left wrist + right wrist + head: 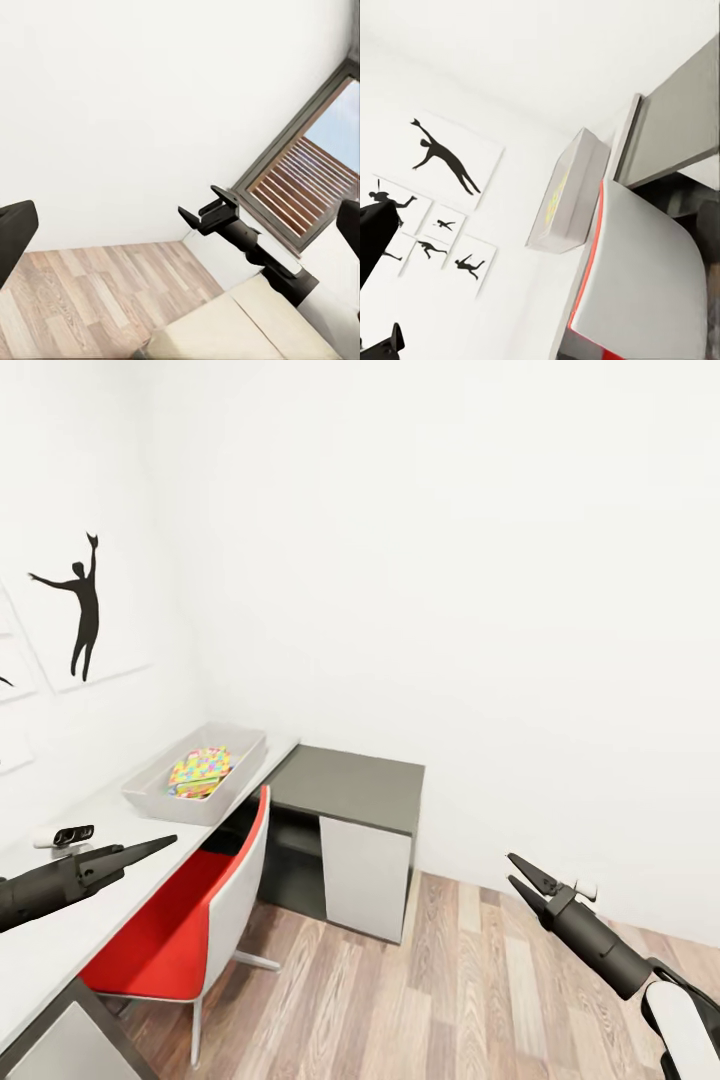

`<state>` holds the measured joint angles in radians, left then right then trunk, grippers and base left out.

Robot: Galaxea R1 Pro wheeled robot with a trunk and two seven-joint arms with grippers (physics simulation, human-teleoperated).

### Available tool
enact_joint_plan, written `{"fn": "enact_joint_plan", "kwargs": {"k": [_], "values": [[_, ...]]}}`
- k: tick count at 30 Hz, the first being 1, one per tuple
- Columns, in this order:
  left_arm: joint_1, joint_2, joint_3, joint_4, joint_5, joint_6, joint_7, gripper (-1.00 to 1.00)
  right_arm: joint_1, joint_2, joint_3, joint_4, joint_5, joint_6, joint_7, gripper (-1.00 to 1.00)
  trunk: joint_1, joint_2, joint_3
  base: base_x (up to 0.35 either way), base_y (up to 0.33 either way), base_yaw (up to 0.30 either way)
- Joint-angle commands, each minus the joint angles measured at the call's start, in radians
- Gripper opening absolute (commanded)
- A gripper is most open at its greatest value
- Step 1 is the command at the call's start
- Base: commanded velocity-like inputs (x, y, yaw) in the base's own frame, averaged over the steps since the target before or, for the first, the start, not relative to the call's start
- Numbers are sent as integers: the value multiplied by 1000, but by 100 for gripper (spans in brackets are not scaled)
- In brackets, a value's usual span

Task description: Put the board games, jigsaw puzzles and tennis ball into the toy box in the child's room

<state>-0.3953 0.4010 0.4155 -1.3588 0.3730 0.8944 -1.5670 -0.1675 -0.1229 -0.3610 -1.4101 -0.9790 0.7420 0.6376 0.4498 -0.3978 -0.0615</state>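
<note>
The grey toy box [150,792] stands on the white desk [60,930] against the left wall, with a colourful toy [200,771] lying inside it. The right wrist view also has the toy box [577,187], seen from the side. My left gripper [165,843] hovers over the desk's near part, well short of the box; its fingers [15,232] stand wide apart with nothing between them. My right gripper [512,868] hangs open and empty over the wooden floor at the right, and also appears in the left wrist view [197,201].
A red and white chair [190,920] is tucked at the desk. A dark grey cabinet [350,790] adjoins the desk's far end. A small white and black device [65,835] sits on my left wrist. A beige bed [247,322] and a window [315,172] lie across the room.
</note>
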Motion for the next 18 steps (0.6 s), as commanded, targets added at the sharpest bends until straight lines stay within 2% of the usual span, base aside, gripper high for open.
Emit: {"fn": "enact_joint_plan", "kwargs": {"k": [1,9,18], "values": [[0,1,0,0,0,11,-4,100,-1,0,-1,1,-3,7,1,100,0,-2,-2,-228,0,-263],[0,1,0,0,0,11,-4,100,-1,0,-1,3,-3,7,1,100,0,-2,4,-187,0,-264],[0,1,0,0,0,11,-4,100,-1,0,-1,5,-3,7,1,100,0,-2,11,-31,0,-263]]}}
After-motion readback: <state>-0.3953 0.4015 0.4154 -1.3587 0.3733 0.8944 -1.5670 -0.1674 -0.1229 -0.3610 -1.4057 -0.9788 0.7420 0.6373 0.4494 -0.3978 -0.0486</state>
